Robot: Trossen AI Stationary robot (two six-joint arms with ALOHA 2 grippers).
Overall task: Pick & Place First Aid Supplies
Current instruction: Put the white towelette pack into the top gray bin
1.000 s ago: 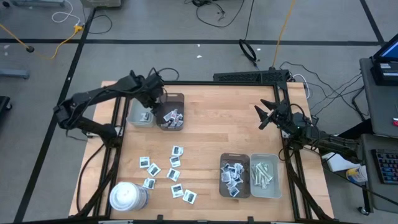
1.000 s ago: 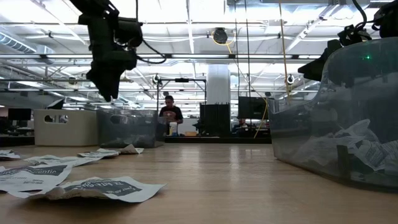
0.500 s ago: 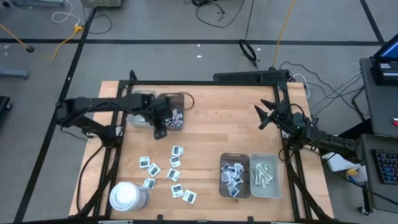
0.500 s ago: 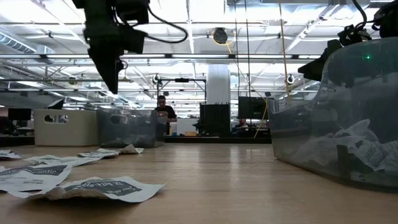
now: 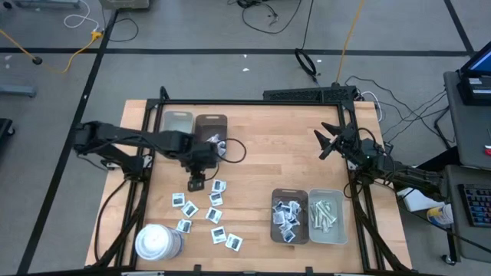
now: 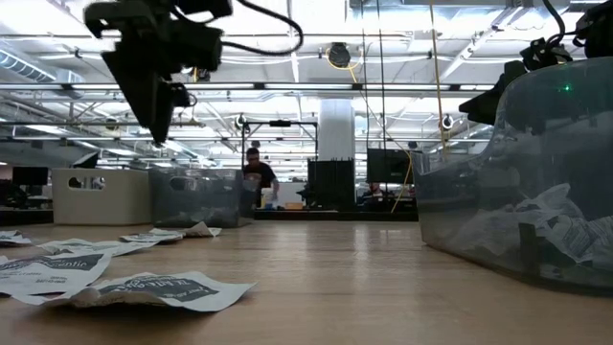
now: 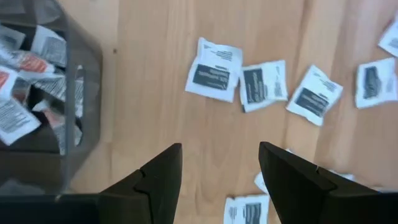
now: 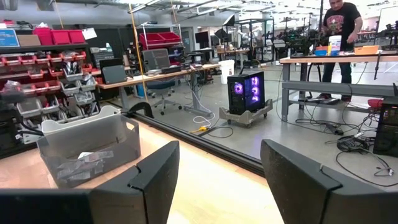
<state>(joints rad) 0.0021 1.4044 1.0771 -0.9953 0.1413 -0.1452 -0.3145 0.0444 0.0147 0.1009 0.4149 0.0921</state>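
Note:
Several small white square packets with dark print (image 5: pixel 215 201) lie flat on the wood near the table's left near part. The left wrist view shows them too, packets (image 7: pixel 263 81). My left gripper (image 5: pixel 196 182) hangs open above bare wood just on the far side of that scatter, fingers pointing down, nothing between them (image 7: pixel 219 168). In the low view the left gripper (image 6: pixel 153 123) is well above the table. My right gripper (image 5: pixel 324 143) waits open in the air by the table's right edge.
A brown tray (image 5: pixel 211 123) holding packets and a grey tray (image 5: pixel 176 123) stand at the far left, partly under my left arm. A brown tray (image 5: pixel 290 216) with packets and a grey tray (image 5: pixel 327 216) with pale strips sit near right. A white cylinder (image 5: pixel 159 242) stands near left.
My left gripper has swung from above the far-left trays toward the table's near edge and now hangs over the wood beside the scattered packets. The packets on the table have kept their places.

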